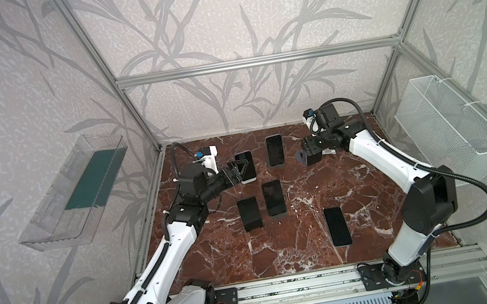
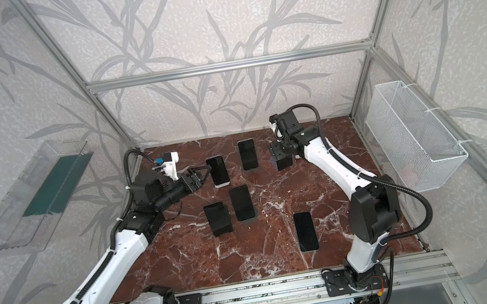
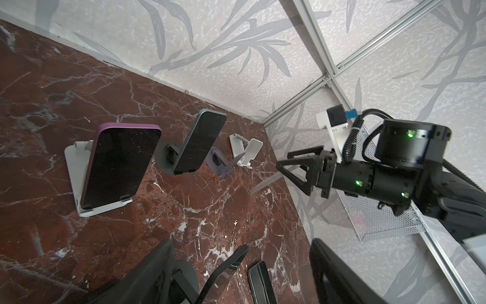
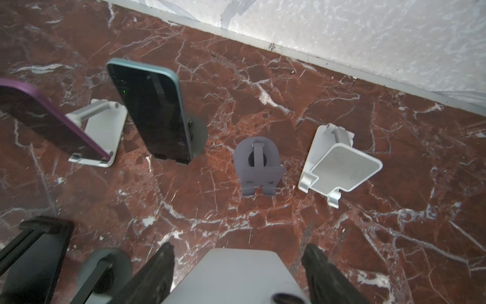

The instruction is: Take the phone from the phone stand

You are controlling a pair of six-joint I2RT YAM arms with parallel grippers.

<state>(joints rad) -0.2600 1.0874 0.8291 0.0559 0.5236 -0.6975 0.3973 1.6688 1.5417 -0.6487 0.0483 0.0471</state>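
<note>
My right gripper (image 4: 239, 248) is shut across the width of a phone (image 4: 231, 276) with a pale grey back, its fingers (image 4: 319, 265) flanking it. In both top views that phone (image 1: 315, 159) (image 2: 283, 163) hangs above the back right of the table, clear of the stands. Just beyond it stand an empty grey phone stand (image 4: 259, 165) and an empty white one (image 4: 339, 168). My left gripper (image 1: 238, 168) (image 3: 242, 242) is open, held high over the table, away from a purple phone (image 3: 118, 168) that leans on a white stand (image 3: 76, 168).
A teal phone (image 1: 275, 150) leans on a dark stand at the back. Two more phones (image 1: 273, 198) (image 1: 249, 213) stand mid-table and one (image 1: 337, 226) lies flat front right. A wire basket (image 1: 450, 126) hangs on the right wall, a clear tray (image 1: 76, 192) on the left.
</note>
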